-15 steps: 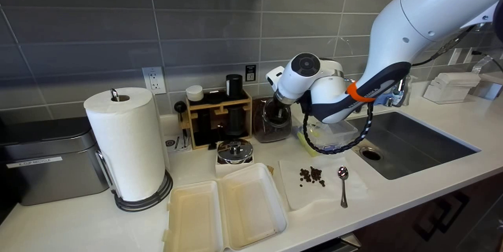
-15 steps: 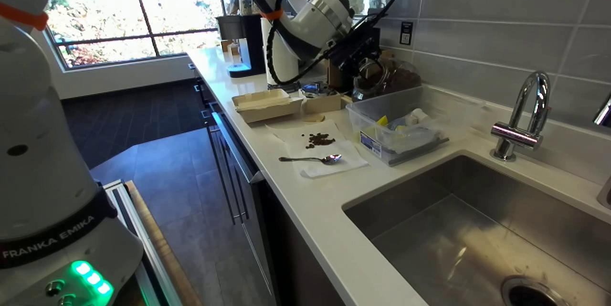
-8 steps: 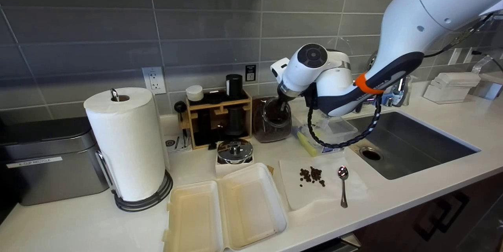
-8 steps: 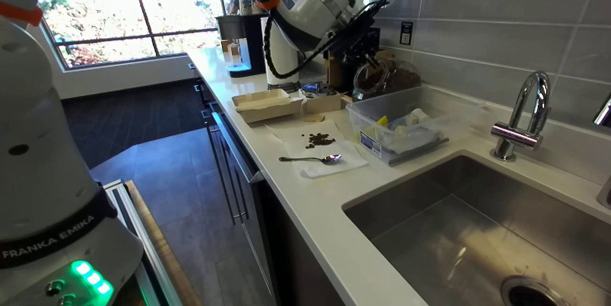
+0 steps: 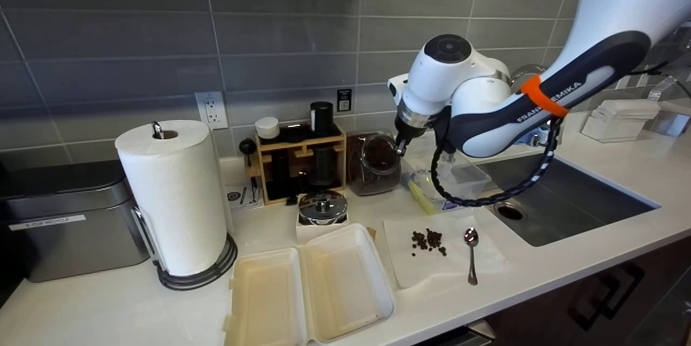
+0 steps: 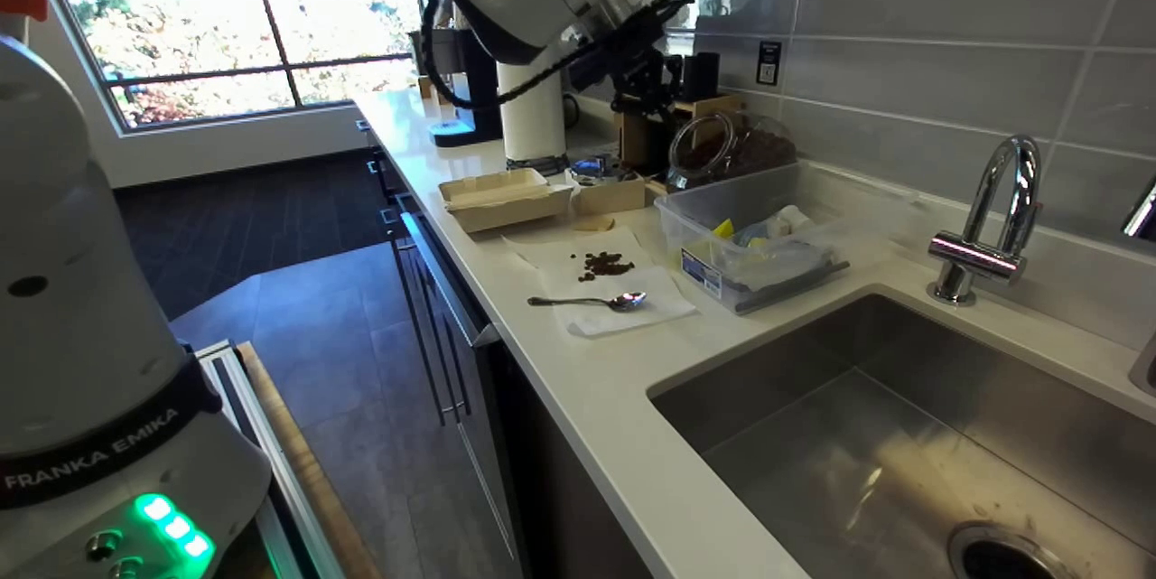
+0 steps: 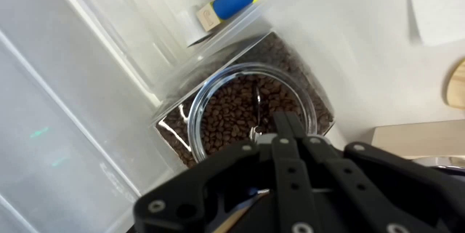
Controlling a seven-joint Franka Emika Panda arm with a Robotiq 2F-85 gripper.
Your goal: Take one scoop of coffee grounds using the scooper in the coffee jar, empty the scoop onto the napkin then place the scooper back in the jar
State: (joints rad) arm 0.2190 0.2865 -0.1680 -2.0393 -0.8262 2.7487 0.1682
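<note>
Backing off from coffee jar (image 5: 372, 177) vs a sec ago, pincer (image 7: 289, 119) is closed w/ tips tog.

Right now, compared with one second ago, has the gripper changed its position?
Yes. In an exterior view, against the coffee jar, the gripper has moved slightly up and toward the picture's right, from across the jar's mouth to its right edge.
</note>
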